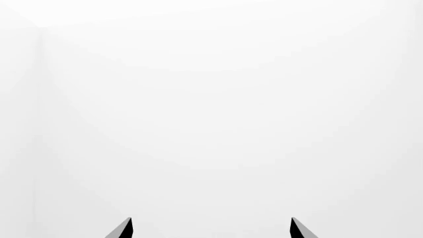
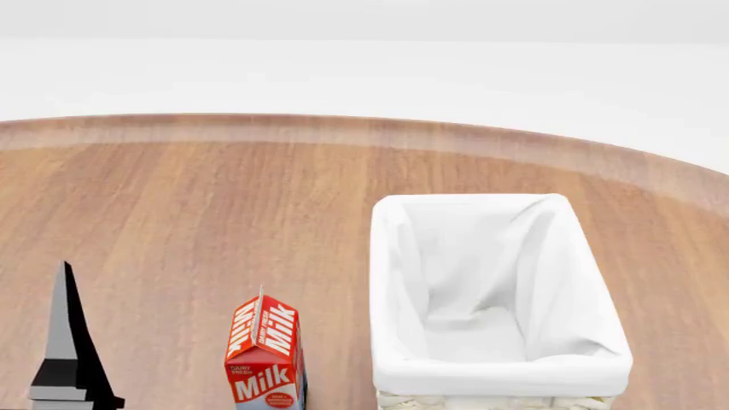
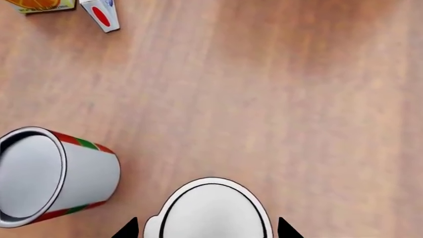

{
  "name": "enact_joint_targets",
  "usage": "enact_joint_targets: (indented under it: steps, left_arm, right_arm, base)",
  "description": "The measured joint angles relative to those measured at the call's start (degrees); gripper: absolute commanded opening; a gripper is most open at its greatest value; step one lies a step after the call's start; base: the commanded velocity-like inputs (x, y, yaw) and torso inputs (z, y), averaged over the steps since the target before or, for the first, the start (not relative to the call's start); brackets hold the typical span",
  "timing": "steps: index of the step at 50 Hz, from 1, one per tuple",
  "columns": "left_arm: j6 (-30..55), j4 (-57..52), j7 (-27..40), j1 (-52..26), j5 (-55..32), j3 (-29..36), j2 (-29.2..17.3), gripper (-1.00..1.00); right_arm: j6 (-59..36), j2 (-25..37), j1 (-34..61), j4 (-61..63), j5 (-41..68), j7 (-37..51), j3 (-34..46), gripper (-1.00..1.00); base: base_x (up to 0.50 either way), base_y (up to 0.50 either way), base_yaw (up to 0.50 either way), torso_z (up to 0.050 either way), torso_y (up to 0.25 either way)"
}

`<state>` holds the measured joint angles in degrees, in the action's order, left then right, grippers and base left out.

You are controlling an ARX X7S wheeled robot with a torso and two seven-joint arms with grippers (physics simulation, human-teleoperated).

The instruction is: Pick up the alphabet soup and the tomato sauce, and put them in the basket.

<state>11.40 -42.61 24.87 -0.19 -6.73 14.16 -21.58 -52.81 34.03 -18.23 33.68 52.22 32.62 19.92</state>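
Note:
The tomato sauce [image 3: 59, 178], a red-and-green can with a pale top, stands on the wooden table beside my right gripper [image 3: 207, 229]. That gripper is open. Its two tips straddle a second can [image 3: 211, 213] with a thin gap on each side. Only that can's pale silvery top shows, so I cannot tell whether it is the alphabet soup. The basket [image 2: 393, 282], lined with white cloth and empty, stands right of centre in the head view. My left gripper [image 1: 211, 229] is open against blank white, and one of its fingers [image 2: 67, 342] rises at the lower left.
A red milk carton [image 2: 265, 359] stands just left of the basket. An orange carton [image 3: 39, 5] and a small white box with a red spot [image 3: 100, 15] lie beyond the cans. The table's curved far edge [image 2: 341, 128] runs across the head view.

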Motion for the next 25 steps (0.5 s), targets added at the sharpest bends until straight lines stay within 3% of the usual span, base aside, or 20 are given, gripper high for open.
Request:
enact_joint_targets:
  steps: [25]
  left_arm:
    - [-0.82, 0.79, 0.33, 0.2, -0.12, 0.24, -0.32, 1.0]
  right_arm:
    - [2.86, -0.83, 0.23, -4.26, -1.88, -2.5, 1.46, 1.0]
  base:
    - [0.0, 0.0, 0.0, 0.0, 0.0]
